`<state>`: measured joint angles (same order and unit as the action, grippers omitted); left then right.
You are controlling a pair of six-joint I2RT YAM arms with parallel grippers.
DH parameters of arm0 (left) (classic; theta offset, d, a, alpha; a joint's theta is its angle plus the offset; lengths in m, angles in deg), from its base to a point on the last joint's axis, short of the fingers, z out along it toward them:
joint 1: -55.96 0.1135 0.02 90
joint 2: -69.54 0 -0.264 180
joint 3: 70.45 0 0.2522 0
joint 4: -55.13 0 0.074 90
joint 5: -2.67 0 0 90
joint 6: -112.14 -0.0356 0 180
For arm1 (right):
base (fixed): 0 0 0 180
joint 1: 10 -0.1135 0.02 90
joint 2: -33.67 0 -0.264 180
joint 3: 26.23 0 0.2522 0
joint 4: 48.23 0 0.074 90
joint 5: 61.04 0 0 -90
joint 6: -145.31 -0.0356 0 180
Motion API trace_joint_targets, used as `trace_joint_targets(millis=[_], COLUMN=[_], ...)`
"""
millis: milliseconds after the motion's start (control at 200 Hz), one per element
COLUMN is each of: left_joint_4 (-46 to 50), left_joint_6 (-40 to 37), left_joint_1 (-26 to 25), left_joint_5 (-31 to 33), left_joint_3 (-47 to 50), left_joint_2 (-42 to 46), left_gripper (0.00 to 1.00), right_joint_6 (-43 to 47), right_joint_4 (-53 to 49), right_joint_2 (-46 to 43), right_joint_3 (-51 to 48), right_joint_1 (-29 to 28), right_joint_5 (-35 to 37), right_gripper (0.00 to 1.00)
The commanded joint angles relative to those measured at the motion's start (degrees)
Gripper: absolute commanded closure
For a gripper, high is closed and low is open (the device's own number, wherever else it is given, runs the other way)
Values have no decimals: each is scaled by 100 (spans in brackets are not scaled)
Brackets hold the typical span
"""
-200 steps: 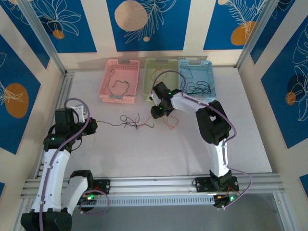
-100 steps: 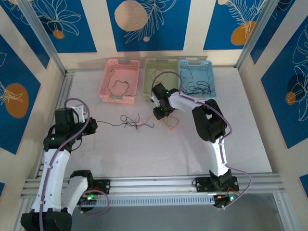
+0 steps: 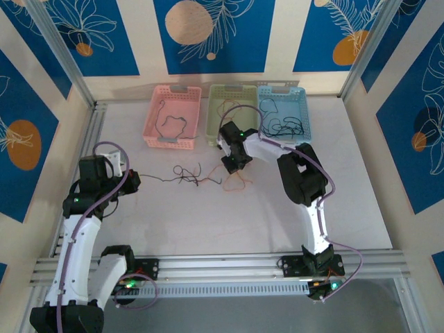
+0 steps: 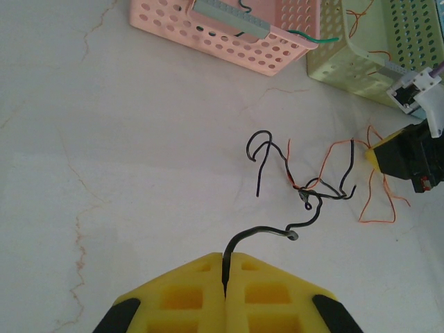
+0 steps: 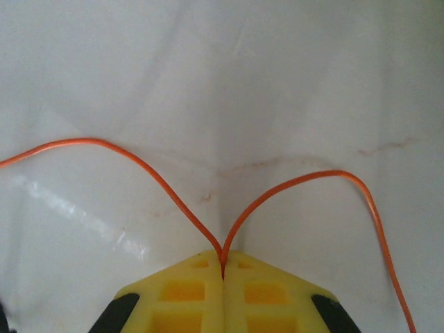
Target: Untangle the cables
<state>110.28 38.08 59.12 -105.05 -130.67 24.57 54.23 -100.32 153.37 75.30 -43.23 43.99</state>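
Near edge: aluminium rail point(image 3: 222, 262) carrying both arm bases, well in front of the pink basket point(image 3: 171, 142). Between rail and basket a wide bare stretch of white table point(image 3: 208, 222), open room for moving. Left gripper point(image 3: 133, 180) sits in front of the pink basket and off its left corner, high over the table. In the left wrist view its yellow pads point(image 4: 187, 291) are pressed together, pinching 1 end of a black cable point(image 4: 313, 211). The cable clump point(image 3: 189, 177) lies on the table in front of the pink basket, about under its right half. Its long axis runs left to right, parallel to the basket's front wall, the black tail pointing at the left gripper. Right gripper point(image 3: 232, 166) is in front of and to the right of the pink basket, clamped on a thin orange cable point(image 5: 76, 141). 2 strands fan out from between its pads, and the orange loop point(image 3: 236, 182) lies just nearer than the gripper. Farthest: a green basket point(image 3: 214, 132) touching the pink basket's right side, then a blue basket point(image 3: 305, 118) beyond it. The right arm's wrist hangs just in front of the green basket. Loose wires lie inside all 3 baskets.
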Motion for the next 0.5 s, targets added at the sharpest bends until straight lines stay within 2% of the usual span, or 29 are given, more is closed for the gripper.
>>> trace_joint_targets(millis=[0, 105, 215, 385, 445, 495], left_joint_4=[-1, 10, 14, 27, 27, 19], left_joint_6=[-69, -65, -65, -65, -65, -65], left_joint_1=[45, 45, 45, 45, 45, 49], left_joint_5=[-41, 31, 44, 92, 102, 70], left_joint_3=[-109, -109, -109, -126, -126, -127], left_joint_2=[13, 11, 19, 42, 52, 49], left_gripper=[100, 100, 100, 100, 100, 100], right_joint_6=[-223, -638, -1375, -2738, -2921, -2842], right_joint_4=[187, 521, 872, 1364, 1503, 1579], right_joint_2=[-821, -1666, -2602, -3889, -4152, -4272], right_joint_3=[-241, -711, -1436, -2972, -3354, -3480], right_joint_1=[-10, 182, 796, 2668, 3241, 3444], right_joint_5=[15, 136, -71, -1002, -1358, -1750], right_gripper=[100, 100, 100, 100, 100, 100])
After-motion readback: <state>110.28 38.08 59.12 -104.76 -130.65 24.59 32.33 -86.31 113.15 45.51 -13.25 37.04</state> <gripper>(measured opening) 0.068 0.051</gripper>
